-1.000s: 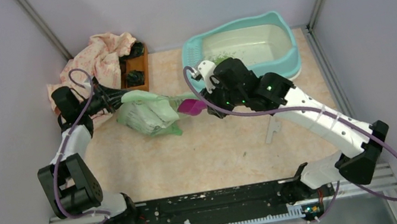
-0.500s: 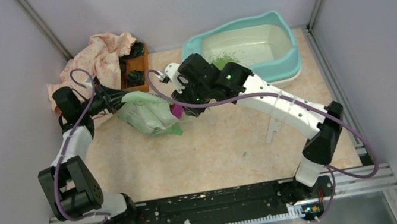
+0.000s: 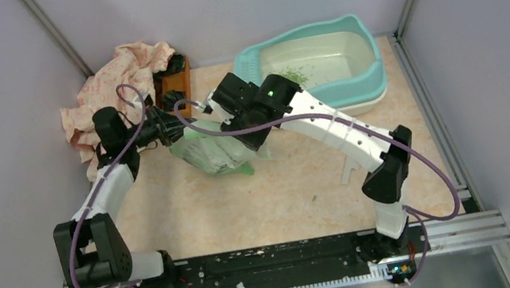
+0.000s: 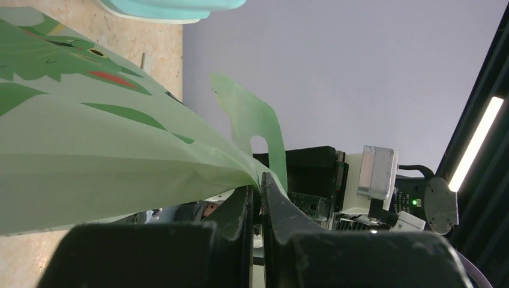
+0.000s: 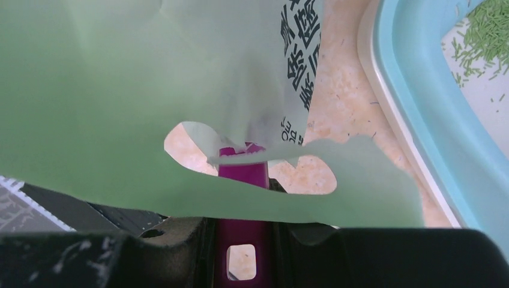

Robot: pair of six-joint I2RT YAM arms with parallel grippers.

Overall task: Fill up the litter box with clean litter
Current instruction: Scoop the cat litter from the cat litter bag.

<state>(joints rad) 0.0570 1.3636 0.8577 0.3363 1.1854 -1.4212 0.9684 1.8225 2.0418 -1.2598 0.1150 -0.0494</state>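
- Top external: the left arm [image 3: 109,192] rises from its base at 7 o'clock and folds at the elbow. It reaches toward 11 o'clock with the wrist turned toward 3 o'clock.
- The left gripper [image 3: 174,128] is pinched onto the upper edge of the pale green bag [image 3: 216,152].
- The right arm [image 3: 343,134] stands up from 5 o'clock, bends at a high elbow and stretches long toward 10 o'clock across the table [image 3: 277,202].
- The right gripper [image 3: 254,132] points down at the bag's mouth; its jaws are hidden in this view.
- The litter box [image 3: 376,67] sits at 1 o'clock against the back wall. A thin scatter of clean litter [image 3: 293,74] lies at its 9 o'clock end, just beyond the right wrist.
- A cloth [image 3: 119,79] and a wooden tray [image 3: 180,90] crowd 11 o'clock behind the left wrist. The widest bare tabletop runs from the centre toward 6 o'clock.
- Left wrist: the jaws are pressed nearly flat together, with the bag's thin edge clamped at the fingertips.
- The bag's sheet spreads toward 9 o'clock, and the litter box rim shows at 11 o'clock. The right arm's housing sits close behind, toward 3 o'clock.
- Right wrist: the jaws are closed narrowly on the handle of a purple scoop [image 5: 243,171]. The scoop runs toward 12 o'clock under the bag's handle cut-out, and its bowl is covered by the bag.
- The teal rim of the litter box runs from 1 to 4 o'clock, near the bag. Green granules show inside it at 1 o'clock.
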